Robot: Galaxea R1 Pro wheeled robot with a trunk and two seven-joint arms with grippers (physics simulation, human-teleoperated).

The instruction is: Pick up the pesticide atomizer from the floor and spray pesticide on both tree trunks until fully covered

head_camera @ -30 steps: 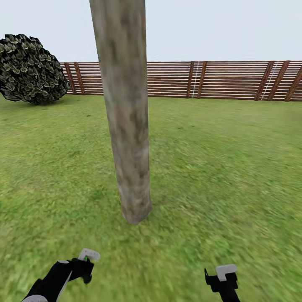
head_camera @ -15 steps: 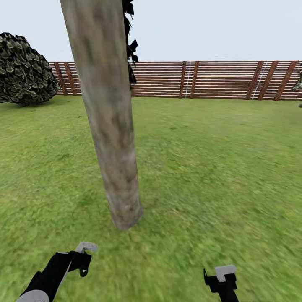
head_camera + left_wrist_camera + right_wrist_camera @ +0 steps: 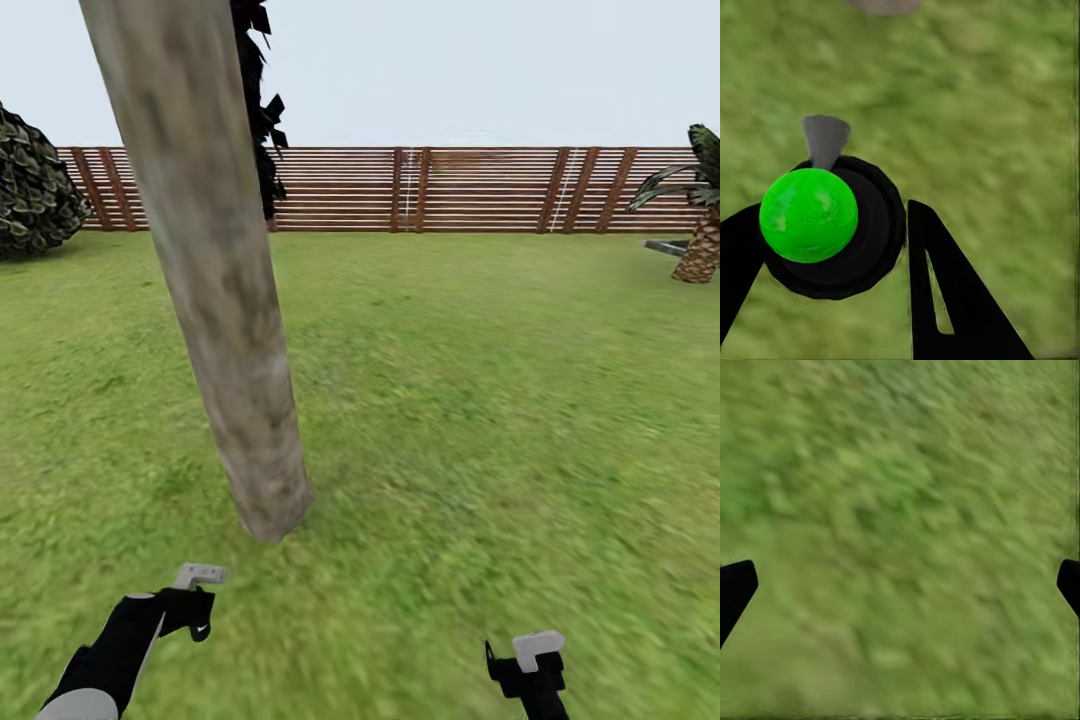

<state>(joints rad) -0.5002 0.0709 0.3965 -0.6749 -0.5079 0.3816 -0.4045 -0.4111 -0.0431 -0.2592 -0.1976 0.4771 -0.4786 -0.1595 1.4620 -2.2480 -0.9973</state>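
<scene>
One tree trunk (image 3: 215, 300), thick and mottled grey-brown, leans left out of the grass floor (image 3: 480, 400) just ahead of me. No pesticide shows on its bark. My left gripper (image 3: 190, 610) is shut on the pesticide atomizer (image 3: 197, 588), a black body with a grey nozzle, held a short way in front of the trunk's base. In the left wrist view the atomizer (image 3: 810, 217) shows a bright green cap between my black fingers (image 3: 945, 300). My right gripper (image 3: 530, 665) hangs open over bare grass, its fingertips (image 3: 735, 585) far apart.
A brown slat fence (image 3: 480, 190) closes the lawn at the back. A dark leafy bush (image 3: 30, 200) stands far left, a short palm (image 3: 700, 235) far right. Dark foliage (image 3: 260, 110) hangs behind the trunk. Open grass spreads to the right.
The camera has swung right: trunk and bush slid left in the picture and the palm came into view. My left gripper with the atomizer has lifted slightly toward the trunk.
</scene>
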